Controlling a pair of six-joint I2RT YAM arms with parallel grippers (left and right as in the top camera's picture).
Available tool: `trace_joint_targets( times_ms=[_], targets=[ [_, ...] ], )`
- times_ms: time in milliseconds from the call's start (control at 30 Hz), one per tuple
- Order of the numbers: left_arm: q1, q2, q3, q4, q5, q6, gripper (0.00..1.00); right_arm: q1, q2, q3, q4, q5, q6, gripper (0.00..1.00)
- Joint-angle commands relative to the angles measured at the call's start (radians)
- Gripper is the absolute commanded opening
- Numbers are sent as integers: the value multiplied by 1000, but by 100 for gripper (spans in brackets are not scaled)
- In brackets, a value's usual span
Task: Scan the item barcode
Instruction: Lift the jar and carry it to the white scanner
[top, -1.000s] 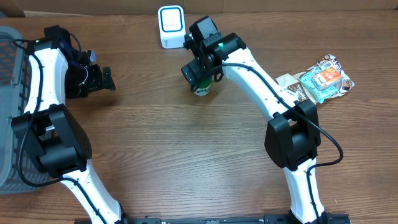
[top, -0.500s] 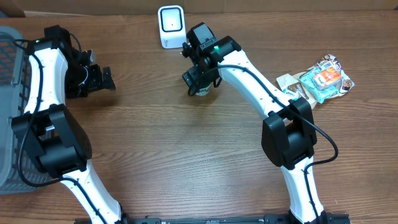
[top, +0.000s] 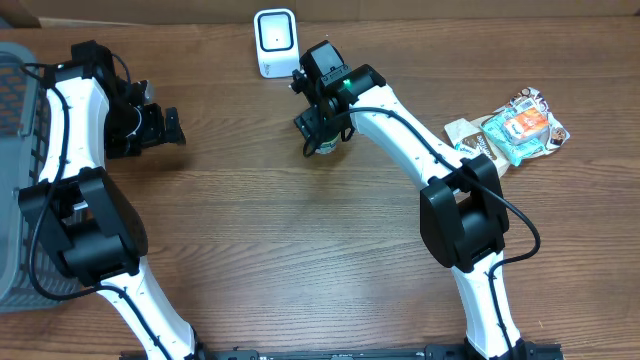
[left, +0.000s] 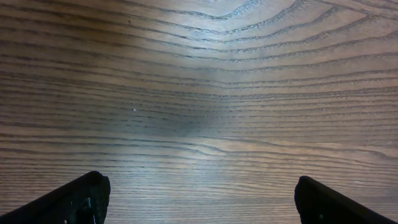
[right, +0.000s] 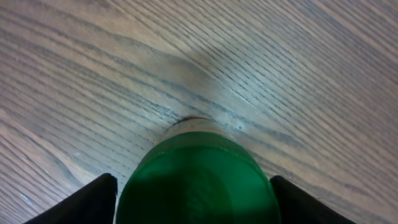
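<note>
Two arms reach over the brown wood-grain table (top: 300, 260). The right gripper (top: 322, 135) points straight down over a small white container with a round green lid (right: 199, 180), which stands upright on the table just in front of the white box-shaped barcode scanner with a blue-rimmed face (top: 275, 42), slightly to the right of it and apart from it. In the right wrist view the dark jaws stand one on each side of the green lid, very close against its rim; whether they already press on it or are only bracketing it I cannot tell, since the lid fills the gap. The left gripper (left: 199, 199) hangs over bare wood well to the left of the container, its jaws spread wide and released, with nothing between them. A pile of crinkled snack packets in orange, teal and brown (top: 515, 130) lies near the table's right edge. A grey plastic bin (top: 15, 120) sits at the far left edge.
</note>
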Motion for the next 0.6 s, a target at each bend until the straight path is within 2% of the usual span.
trace_joint_targets(
  times_ms=[0,167,333,567],
  targets=[
    [-1,-13,9,0,0,2,100,-8,8,-3,2,-6,-3,68],
    [-1,-13,9,0,0,2,100,-8,7,-3,-2,-7,-2,60],
    [-1,-13,9,0,0,2,100,-8,-8,-1,-5,-10,28,58],
    [-1,-13,9,0,0,2,99,-15,-88,40,-40,-143,28,50]
  ],
)
